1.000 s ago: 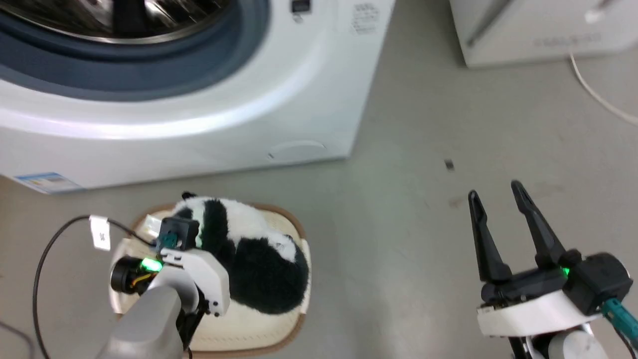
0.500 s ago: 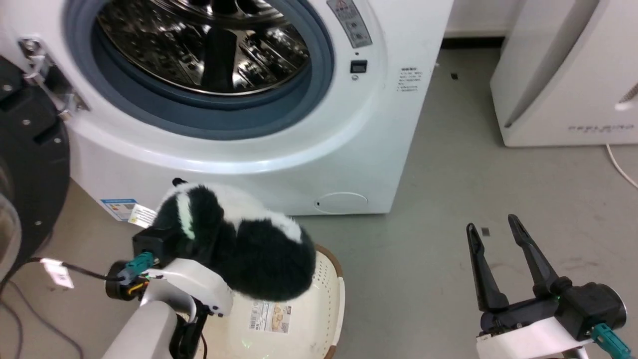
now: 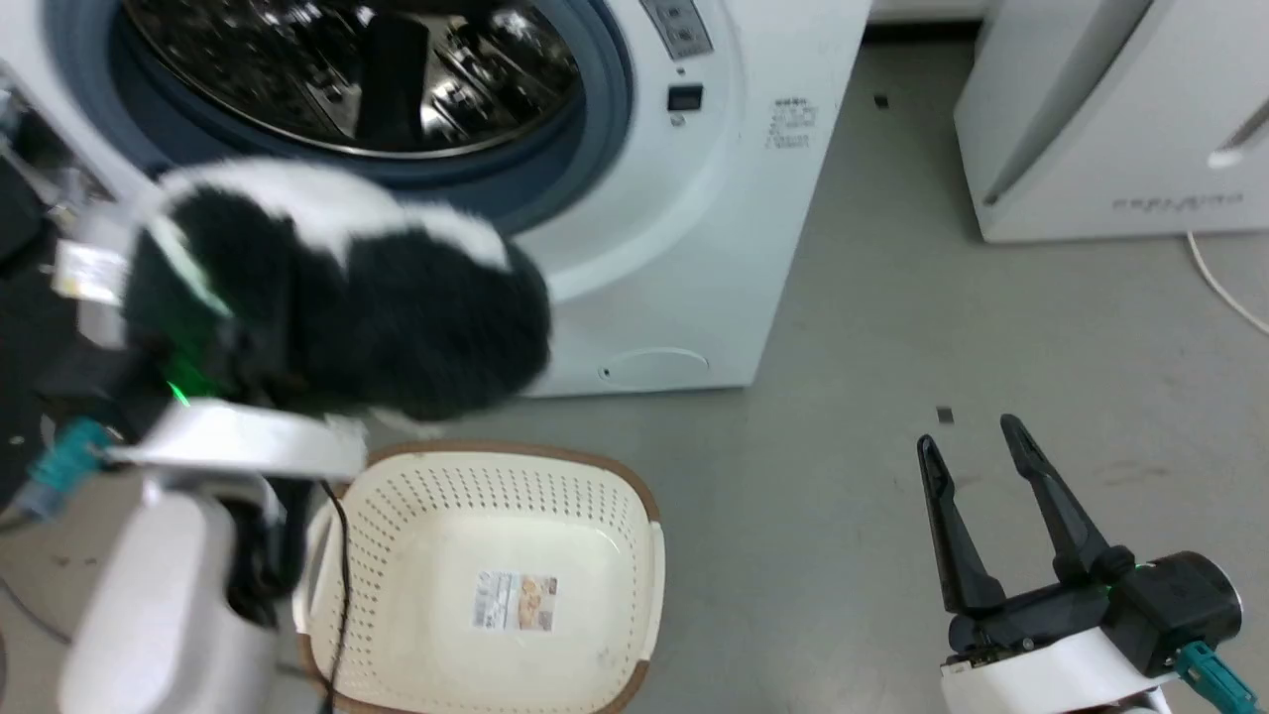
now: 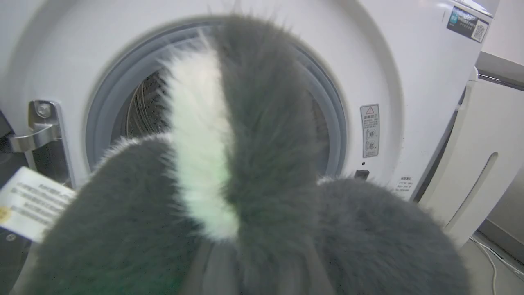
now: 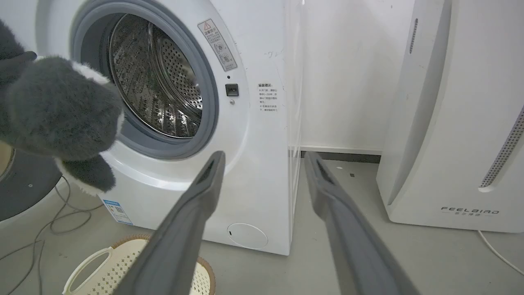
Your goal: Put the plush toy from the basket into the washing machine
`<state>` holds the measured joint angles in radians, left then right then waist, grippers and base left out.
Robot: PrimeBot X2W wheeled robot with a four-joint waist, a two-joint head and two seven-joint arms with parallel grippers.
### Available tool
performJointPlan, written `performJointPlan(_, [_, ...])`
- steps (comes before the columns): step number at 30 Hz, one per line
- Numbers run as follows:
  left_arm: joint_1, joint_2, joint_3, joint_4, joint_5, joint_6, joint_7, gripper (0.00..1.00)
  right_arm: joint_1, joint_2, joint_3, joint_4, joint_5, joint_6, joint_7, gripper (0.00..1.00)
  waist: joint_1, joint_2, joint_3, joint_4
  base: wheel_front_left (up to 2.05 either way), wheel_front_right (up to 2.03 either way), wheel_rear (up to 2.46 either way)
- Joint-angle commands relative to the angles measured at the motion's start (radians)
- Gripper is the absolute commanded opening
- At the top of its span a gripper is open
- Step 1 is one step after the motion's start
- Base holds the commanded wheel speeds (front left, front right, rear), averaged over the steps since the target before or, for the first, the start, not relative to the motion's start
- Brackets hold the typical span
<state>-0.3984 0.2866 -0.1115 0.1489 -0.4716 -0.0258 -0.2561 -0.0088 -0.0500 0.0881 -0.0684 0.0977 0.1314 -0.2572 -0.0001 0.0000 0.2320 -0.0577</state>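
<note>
Left pincer [image 3: 253, 347]: fingers are buried in fur, so the gap cannot be read directly. Judged clamped on the plush toy [image 3: 397, 307], because the toy hangs in the air at left centre of the head view with nothing else under it. It is above and clear of the basket [image 3: 516, 453], lower centre, which has a paper label [image 3: 516, 600] on its bottom.

The toy overlaps the porthole's lower edge on the washing machine [image 3: 694, 248], upper left. The left wrist view looks past the fur at the grey gasket [image 4: 102, 123]. Probably held at this height to line up with the opening; not yet in the drum [image 3: 327, 69].

Right pincer [image 3: 967, 433]: fingers apart, gripping nothing, touching nothing, lower right above the floor [image 3: 843, 397]. Probably parked out of the way.
</note>
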Motion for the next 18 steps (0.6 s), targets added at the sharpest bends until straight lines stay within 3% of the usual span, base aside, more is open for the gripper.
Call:
performJointPlan(1, [-0.044,0.011,0.014,-0.012,-0.002,-0.002,-0.006,0.00,-0.011,0.000,0.001,-0.008,0.002,-0.001,-0.005,1.00,0.0001,0.0000,0.043,-0.025,0.00,0.00,0.00])
performJointPlan(10, [-0.354,0.094,0.074,0.054,-0.032,-0.026,0.039,0.00,-0.082,0.000,0.008,-0.053,0.019,-0.001,-0.005,1.00,0.0001,0.0000,0.245,-0.091,0.00,0.00,0.00])
performJointPlan(18, [-0.698,0.127,0.095,0.287,-0.066,-0.034,0.086,0.00,-0.139,0.000,0.018,-0.075,0.045,-0.001,-0.005,1.00,0.0001,0.0000,0.415,-0.137,0.00,0.00,0.00])
